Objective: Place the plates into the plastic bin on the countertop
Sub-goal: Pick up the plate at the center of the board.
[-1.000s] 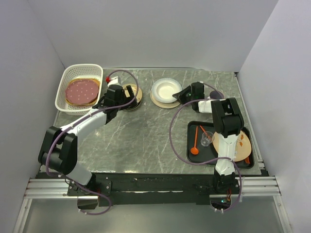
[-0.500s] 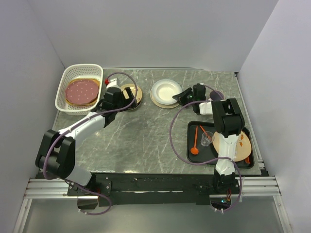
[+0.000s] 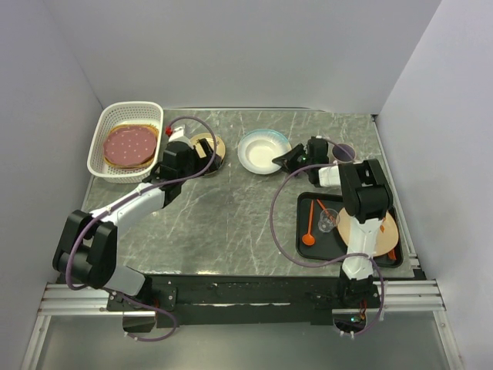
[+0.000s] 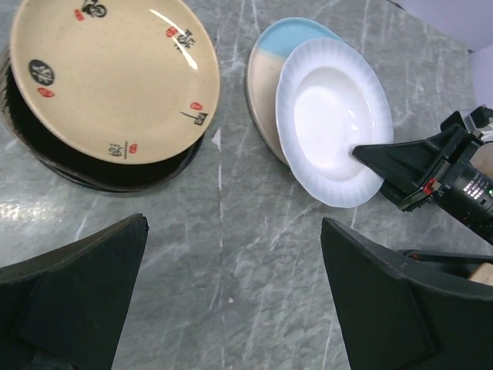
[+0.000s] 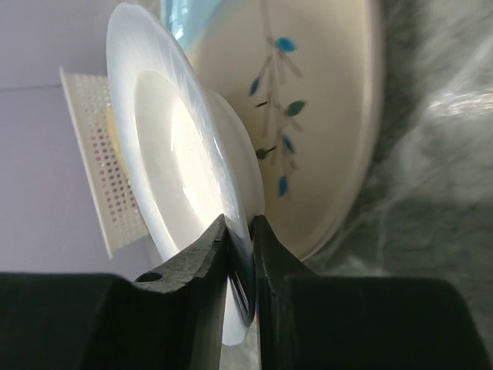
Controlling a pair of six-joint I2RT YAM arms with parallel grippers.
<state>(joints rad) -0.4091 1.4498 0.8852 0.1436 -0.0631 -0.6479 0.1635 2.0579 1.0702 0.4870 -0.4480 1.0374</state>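
Right pincer (image 3: 286,159) clamped on rim of white plate (image 3: 258,152), arm stretched low; left pincer (image 4: 233,227) gaping wide.

1. The left arm (image 3: 127,204) runs from its base at the lower left of the top view diagonally up toward centre-left.
2. The left end effector (image 4: 231,308) points right, tilted slightly down, over the worktop (image 4: 254,231), fingers spread wide, gripping nothing.
3. The right arm (image 3: 360,204) climbs from the lower right of the top view, its wrist turned leftward.
4. The right end effector (image 5: 239,231) points left, fingers pinched together on the rim of a tilted white plate (image 5: 177,146).
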